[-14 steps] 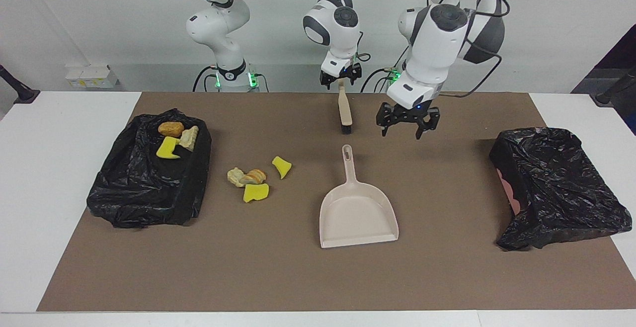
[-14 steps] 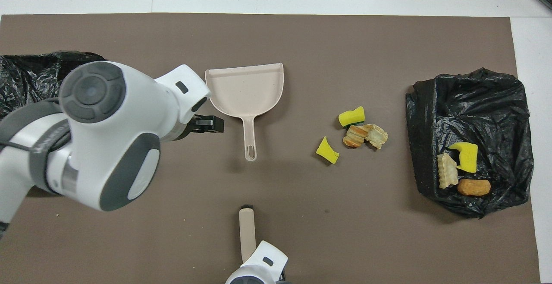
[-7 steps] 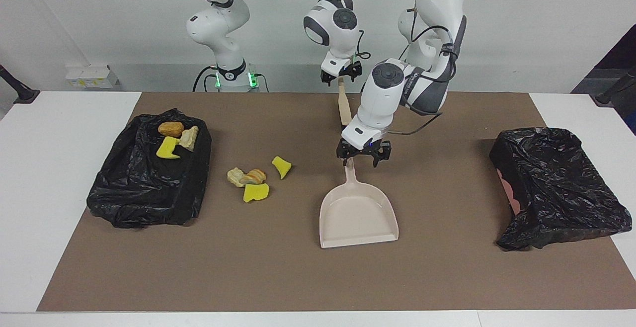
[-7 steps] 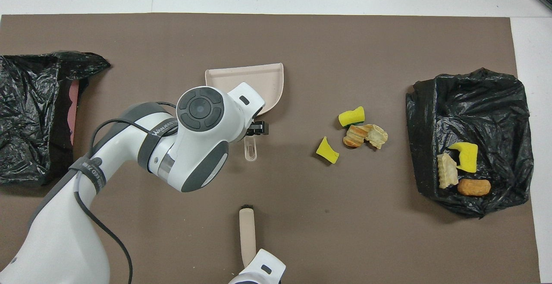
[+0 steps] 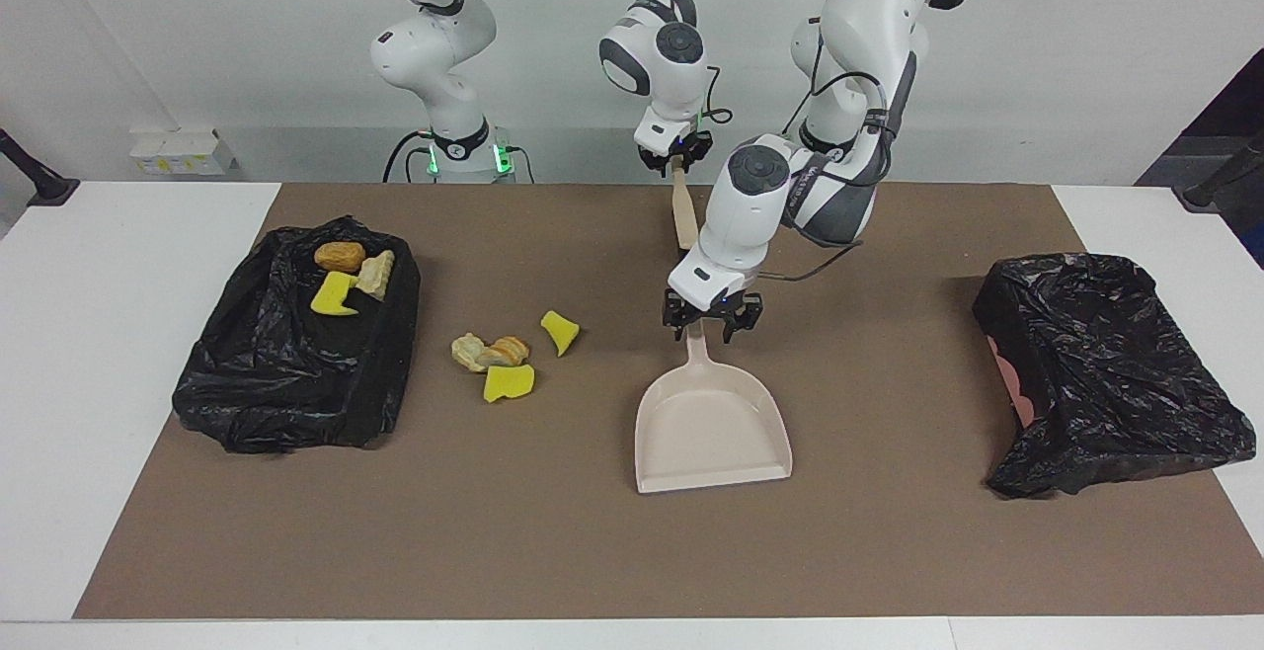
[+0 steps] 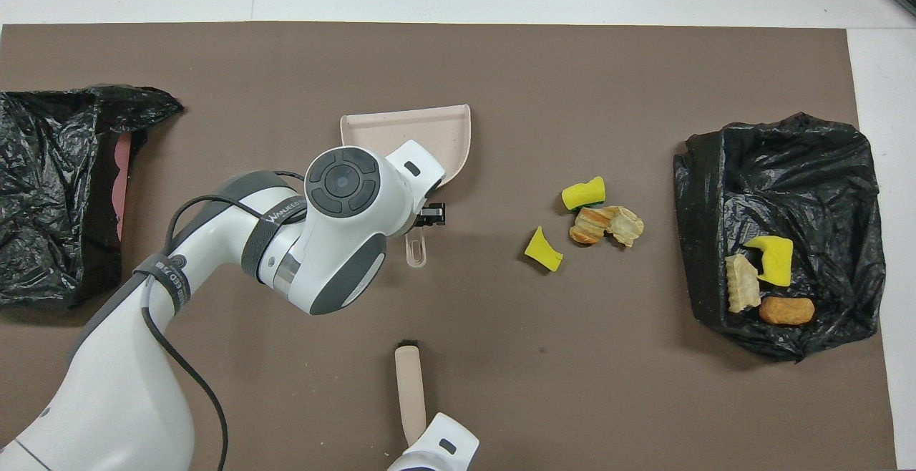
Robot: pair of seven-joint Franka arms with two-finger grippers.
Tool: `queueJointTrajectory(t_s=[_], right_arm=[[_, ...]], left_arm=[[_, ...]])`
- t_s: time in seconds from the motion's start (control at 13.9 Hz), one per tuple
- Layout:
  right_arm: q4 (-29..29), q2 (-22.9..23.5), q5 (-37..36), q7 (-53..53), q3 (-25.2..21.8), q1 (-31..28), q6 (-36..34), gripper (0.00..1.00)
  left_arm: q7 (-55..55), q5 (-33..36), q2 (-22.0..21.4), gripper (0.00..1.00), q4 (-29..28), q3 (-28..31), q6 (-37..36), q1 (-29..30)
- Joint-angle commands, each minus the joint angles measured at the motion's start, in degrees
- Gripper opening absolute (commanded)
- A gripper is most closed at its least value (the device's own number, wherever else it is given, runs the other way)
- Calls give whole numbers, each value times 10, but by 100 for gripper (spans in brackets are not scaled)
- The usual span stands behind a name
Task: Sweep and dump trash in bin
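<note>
While the right end effector is closing on the brush handle, the left arm hides the bristles. The left end effector straddles the dustpan handle; its grip cannot be told. In the facing view, four trash scraps lie on the mat at the dustpan's nine o'clock. Three more rest on a black bag at that end, with a black-bagged bin at three o'clock.

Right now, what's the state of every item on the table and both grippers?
dustpan, flat on the mat, nothing in it.
brush, handle top in the right gripper.
right gripper, jaws closing on brush.
left gripper, down at the dustpan's handle.
four scraps, loose on the mat.
three scraps, lying on the black bag.
</note>
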Motion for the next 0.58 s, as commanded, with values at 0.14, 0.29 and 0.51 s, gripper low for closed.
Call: queueJointTrajectory(t_s=[0.14, 0.29, 0.51], right_arm=[[17, -9, 3, -10, -1, -8, -42, 0], [24, -35, 2, -34, -4, -31, -94, 0], [22, -90, -1, -96, -4, -97, -167, 0]], left_arm=[[-7, 14, 9, 11, 18, 3, 4, -3], [-3, 14, 2, 0, 20, 4, -4, 2], [88, 11, -28, 0, 21, 7, -52, 10]])
